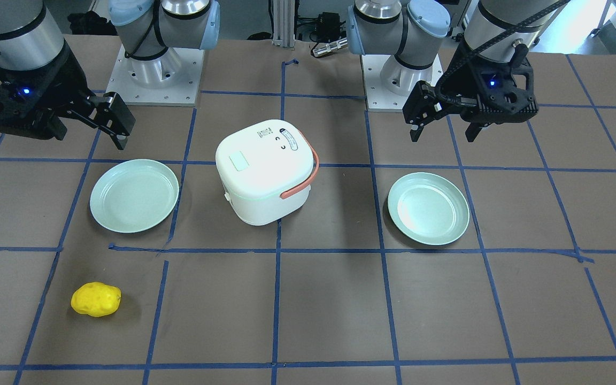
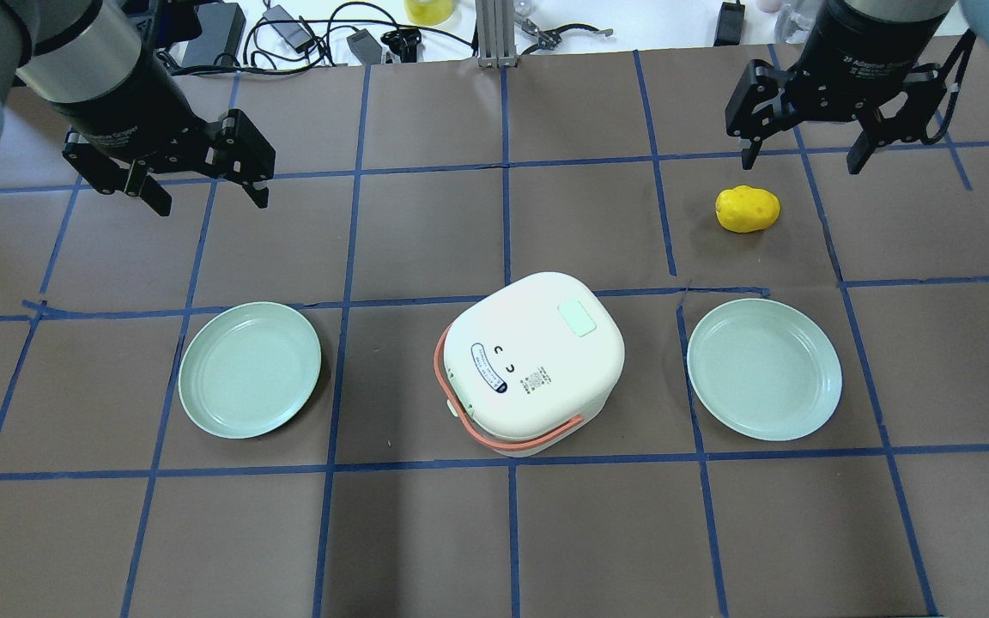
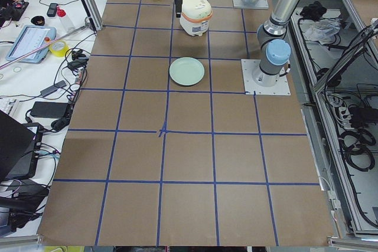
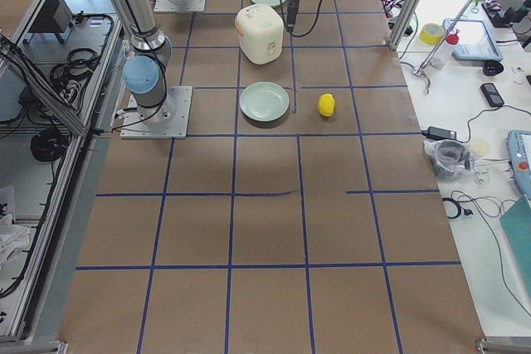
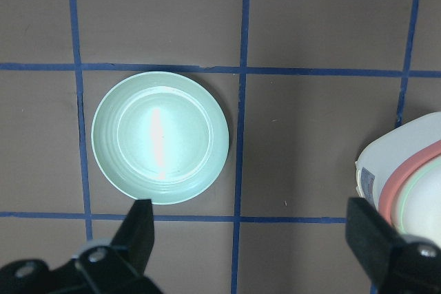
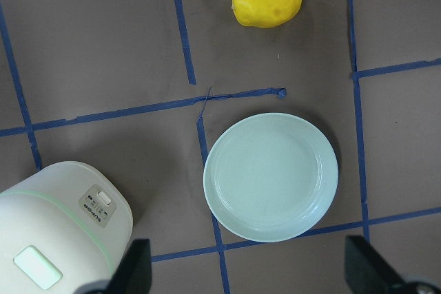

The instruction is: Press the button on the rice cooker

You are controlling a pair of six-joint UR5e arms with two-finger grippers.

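Observation:
The white rice cooker (image 2: 537, 360) with an orange handle stands at the table's middle, lid shut. A pale green rectangular button (image 2: 578, 318) sits on its lid, also seen in the front-facing view (image 1: 240, 161). A small control panel (image 6: 96, 206) shows on its side in the right wrist view. My left gripper (image 2: 209, 199) is open and empty, high above the table, beyond the left plate. My right gripper (image 2: 802, 163) is open and empty, high near the yellow potato (image 2: 747, 209). Neither gripper touches the cooker.
Two pale green plates lie on either side of the cooker, one on my left (image 2: 250, 369) and one on my right (image 2: 765, 369). The table (image 2: 494, 532) is brown with a blue tape grid. Cables and gear lie beyond the far edge.

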